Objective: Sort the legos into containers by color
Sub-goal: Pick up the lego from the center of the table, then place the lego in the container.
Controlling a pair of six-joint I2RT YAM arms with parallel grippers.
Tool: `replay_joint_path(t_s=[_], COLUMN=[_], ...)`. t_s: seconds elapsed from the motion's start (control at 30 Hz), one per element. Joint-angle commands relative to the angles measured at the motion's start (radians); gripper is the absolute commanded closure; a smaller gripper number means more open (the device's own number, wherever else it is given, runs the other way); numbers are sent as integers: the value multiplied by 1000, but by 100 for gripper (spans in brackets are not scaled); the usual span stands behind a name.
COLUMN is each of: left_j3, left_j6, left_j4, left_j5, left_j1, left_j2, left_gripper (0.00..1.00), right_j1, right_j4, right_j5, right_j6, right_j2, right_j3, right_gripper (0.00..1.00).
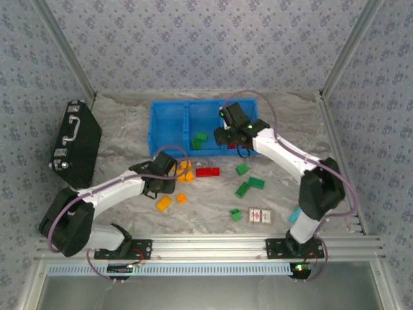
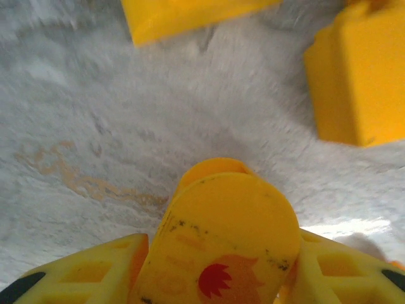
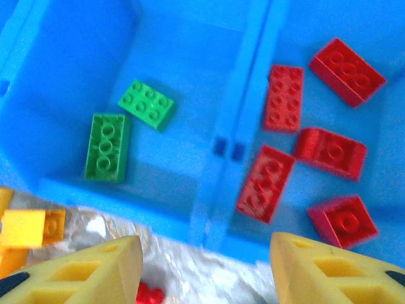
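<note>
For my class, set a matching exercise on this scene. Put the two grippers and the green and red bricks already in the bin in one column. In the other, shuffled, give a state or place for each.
Column one
1. left gripper
2. right gripper
3. green bricks
4. red bricks

Column two
A. open, over the blue bin
B. lying in the middle compartment
C. shut on a yellow brick
D. lying in the right compartment

Pairs: 1-C, 2-A, 3-B, 4-D
</note>
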Motion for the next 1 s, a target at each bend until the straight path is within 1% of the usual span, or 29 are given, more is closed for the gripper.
replay_joint_path(t_s=[0.0,0.07,0.17,0.23,0.3,0.43,0.6,0.77,0.93,0.97], left_j3=[158,232,335,414,483,578,693,760,805,812], left_j6=[90,139,203,233,270,307,325,331,320,318], left_j4=[-76,-86,-66,-58,-43,32,54,54,31,29], left_j5=[-63,-78,-72,-50,-51,-22,23,48,59,63], left_j1=[7,16,50,81,103,161,209,224,232,233], left_j2=[-33,-29,8,58,110,217,388,517,617,630], left_gripper=[67,68,67,67,67,67,66,65,62,61], right_j1=[-7,-11,-21,-26,-26,-22,-18,-23,-38,-42], right_j4=[-64,-96,-137,-139,-137,-150,-186,-237,-254,-255], right_j5=[37,44,50,41,31,27,43,52,40,34], right_j6=[33,66,150,215,268,347,404,435,395,358], right_j2=[-112,-175,-265,-339,-407,-517,-598,-669,-691,-690], right_j3=[-108,-176,-305,-393,-469,-581,-640,-665,-672,-674], right_gripper=[43,42,42,42,42,42,42,41,41,41])
